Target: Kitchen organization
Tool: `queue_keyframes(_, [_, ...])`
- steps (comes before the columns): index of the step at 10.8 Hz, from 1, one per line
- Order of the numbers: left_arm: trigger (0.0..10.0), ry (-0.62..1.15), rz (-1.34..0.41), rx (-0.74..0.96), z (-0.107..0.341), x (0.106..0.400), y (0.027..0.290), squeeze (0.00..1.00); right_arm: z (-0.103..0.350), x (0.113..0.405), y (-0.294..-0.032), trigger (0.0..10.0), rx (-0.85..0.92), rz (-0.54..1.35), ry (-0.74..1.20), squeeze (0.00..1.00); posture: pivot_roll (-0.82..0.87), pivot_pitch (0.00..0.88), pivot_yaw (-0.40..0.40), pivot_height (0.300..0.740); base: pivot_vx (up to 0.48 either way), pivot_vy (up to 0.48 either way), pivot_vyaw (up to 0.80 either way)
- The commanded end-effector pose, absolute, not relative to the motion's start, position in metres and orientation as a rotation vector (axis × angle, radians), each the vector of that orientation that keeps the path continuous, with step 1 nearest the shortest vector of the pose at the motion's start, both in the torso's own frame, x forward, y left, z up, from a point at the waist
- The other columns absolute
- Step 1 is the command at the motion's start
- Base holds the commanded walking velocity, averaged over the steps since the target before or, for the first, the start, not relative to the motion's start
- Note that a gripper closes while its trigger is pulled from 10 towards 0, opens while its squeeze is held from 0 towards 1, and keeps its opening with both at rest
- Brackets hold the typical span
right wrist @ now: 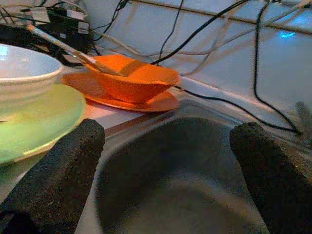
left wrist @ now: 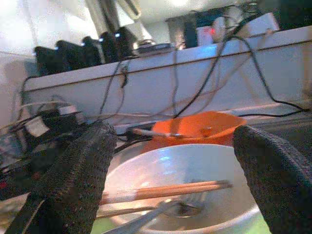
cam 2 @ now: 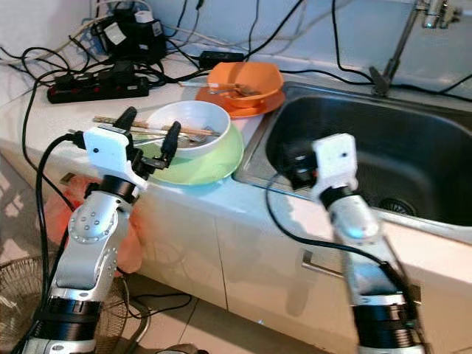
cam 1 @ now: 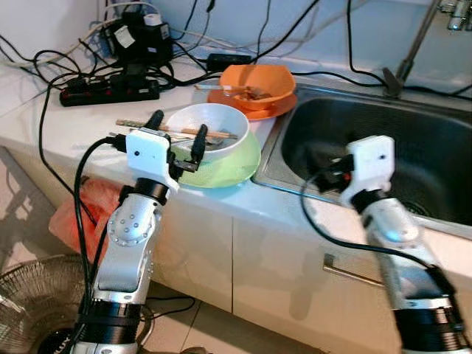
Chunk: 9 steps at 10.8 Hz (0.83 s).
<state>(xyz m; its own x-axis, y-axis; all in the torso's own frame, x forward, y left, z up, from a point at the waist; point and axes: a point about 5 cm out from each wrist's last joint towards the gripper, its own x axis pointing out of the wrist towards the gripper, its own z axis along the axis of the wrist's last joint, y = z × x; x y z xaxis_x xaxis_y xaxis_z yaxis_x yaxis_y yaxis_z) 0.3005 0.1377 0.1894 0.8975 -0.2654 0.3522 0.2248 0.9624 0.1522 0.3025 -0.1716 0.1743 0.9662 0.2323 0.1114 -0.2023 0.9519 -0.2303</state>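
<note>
On the white counter (cam 1: pixel 44 125), just left of the sink (cam 1: pixel 442 147), sits a white bowl (cam 1: pixel 214 122) on a wider green plate (cam 1: pixel 240 166). 2 brown chopsticks (cam 1: pixel 158 127) lie across the white bowl's rim, poking out past its left side. Something thin and silver rests in the bowl too, but it is too blurry to name.

Behind that bowl is an orange bowl (cam 1: pixel 269 80) on an orange plate (cam 1: pixel 273 109), close to the sink's back corner. A utensil (cam 1: pixel 221 88) sticks out of the orange bowl to the left. The steel sink is dark inside, with a round drain at the bottom on the right.

The left gripper (cam 1: pixel 177 133) is up at the front of the white bowl. Its 2 black fingers (left wrist: pixel 78 180) are spread wide, one on each side of the bowl's near rim. They hold nothing, and I cannot tell if they touch the bowl.

The right gripper (right wrist: pixel 165 161) hangs over the sink's front left part. Its fingers are wide apart too, and it holds nothing.

At the back of the counter lie a black power strip (cam 1: pixel 110 90), a black charger box (cam 1: pixel 140 37) and many tangled black cables (cam 1: pixel 44 59). A tap (cam 1: pixel 457 15) stands over the sink. Down on the floor by the cabinet are a fan (cam 1: pixel 29 302) and a red bag (cam 1: pixel 74 214).
</note>
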Motion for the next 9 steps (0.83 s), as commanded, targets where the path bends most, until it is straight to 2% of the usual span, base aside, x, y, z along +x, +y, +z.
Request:
queue_keyframes(1, [10.0,-0.379,-0.295,0.116,0.191,0.294,0.133,0.0,0.179,0.298,-0.173,10.0,-0.228,0.234,-0.165,0.0,0.12,0.004,0.055,0.74,0.0,0.0,0.0])
queue_keyframes(3, [10.0,-0.39,-0.276,0.142,0.191,0.286,0.136,0.0,0.174,0.291,-0.171,10.0,-0.213,0.238,-0.157,0.0,0.14,0.013,0.034,0.74,0.0,0.0,0.0])
queue_keyframes(5, [10.0,-0.425,-0.12,0.217,0.196,0.276,0.162,0.0,0.172,0.284,-0.163,10.0,-0.212,0.356,-0.156,0.0,0.16,0.016,0.021,0.74,0.0,0.0,0.0])
queue_keyframes(9, [10.0,-0.352,-0.135,0.23,0.185,0.272,0.169,0.0,0.177,0.29,-0.172,10.0,-0.207,0.444,-0.139,0.0,0.17,0.009,0.037,0.74,0.0,0.0,0.0])
